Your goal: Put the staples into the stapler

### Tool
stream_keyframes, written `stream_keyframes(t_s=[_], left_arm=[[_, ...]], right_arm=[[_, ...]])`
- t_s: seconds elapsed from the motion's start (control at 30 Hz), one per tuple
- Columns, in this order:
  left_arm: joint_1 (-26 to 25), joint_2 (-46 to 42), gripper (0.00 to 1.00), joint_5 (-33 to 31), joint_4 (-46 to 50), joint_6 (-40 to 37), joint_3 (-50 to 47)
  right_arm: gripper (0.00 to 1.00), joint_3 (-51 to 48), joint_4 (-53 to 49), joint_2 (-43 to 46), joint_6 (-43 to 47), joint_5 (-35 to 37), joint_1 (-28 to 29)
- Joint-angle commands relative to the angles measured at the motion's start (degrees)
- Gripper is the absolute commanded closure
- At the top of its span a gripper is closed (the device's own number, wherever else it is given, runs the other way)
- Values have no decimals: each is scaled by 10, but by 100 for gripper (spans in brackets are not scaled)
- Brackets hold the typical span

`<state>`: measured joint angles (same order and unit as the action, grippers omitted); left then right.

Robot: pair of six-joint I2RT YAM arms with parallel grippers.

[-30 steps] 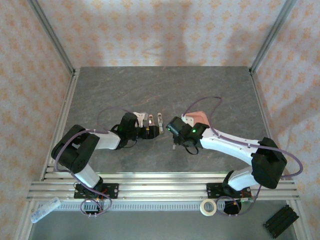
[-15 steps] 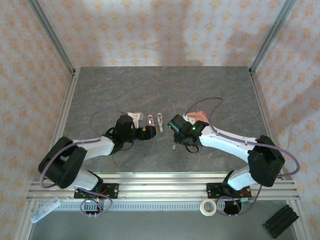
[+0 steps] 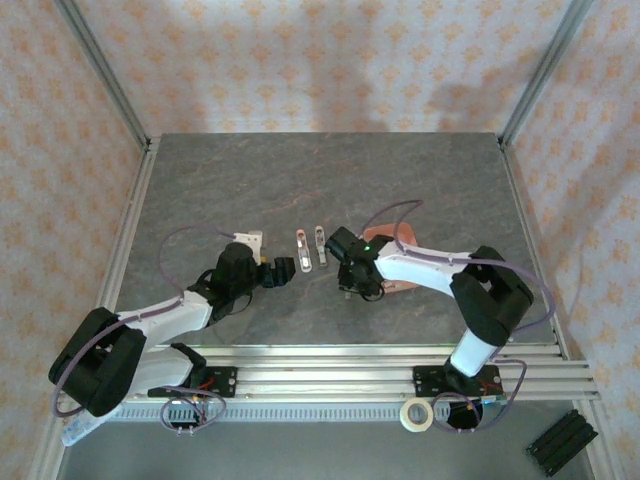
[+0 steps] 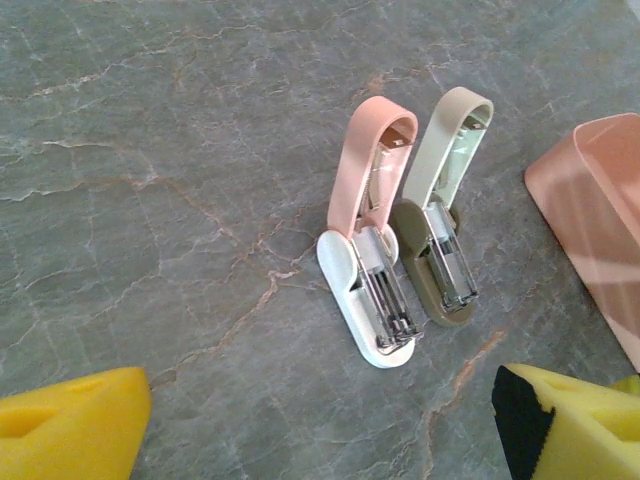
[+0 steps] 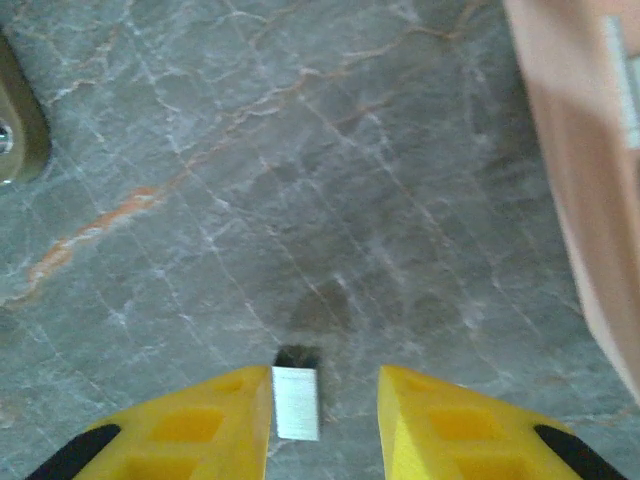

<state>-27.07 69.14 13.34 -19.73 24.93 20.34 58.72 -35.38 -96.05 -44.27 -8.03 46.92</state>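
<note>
Left gripper point(image 4: 320, 425) is wide open and holds nothing; its two yellow fingertips are cut off at the bottom corners of the left wrist view. It hangs over the table point(image 4: 150, 200), near two mini staplers lying side by side with a small gap between them. Both the pink stapler point(image 4: 372, 235) and the olive stapler point(image 4: 440, 225) are flipped open, and whether either channel has staples in it is hard to make out.

Right gripper point(image 5: 325, 385) is only narrowly open. A staple strip point(image 5: 296, 402) stands between its fingers against one of them, with a clear gap to the other, so it is not clamped. Can't tell if the strip rests on the table. The strip's lower end is inside the frame.

The salmon tray point(image 5: 570, 170) is just beside it and cropped at the edge. A second strip point(image 5: 624, 90) lies inside the tray, partly out of frame. In the top view the right arm covers most of the tray.
</note>
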Motion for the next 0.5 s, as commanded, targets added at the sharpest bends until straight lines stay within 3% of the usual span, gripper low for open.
stream_keyframes(t_s=[0.0,0.47], left_arm=[[-2,7,11,-20,-8,-12,-6],[-2,34,11,-4,-30,0,0]], right_arm=[[68,26,-25,-19,26,-8,0],[73,39,-26,-54,37,-28,0]])
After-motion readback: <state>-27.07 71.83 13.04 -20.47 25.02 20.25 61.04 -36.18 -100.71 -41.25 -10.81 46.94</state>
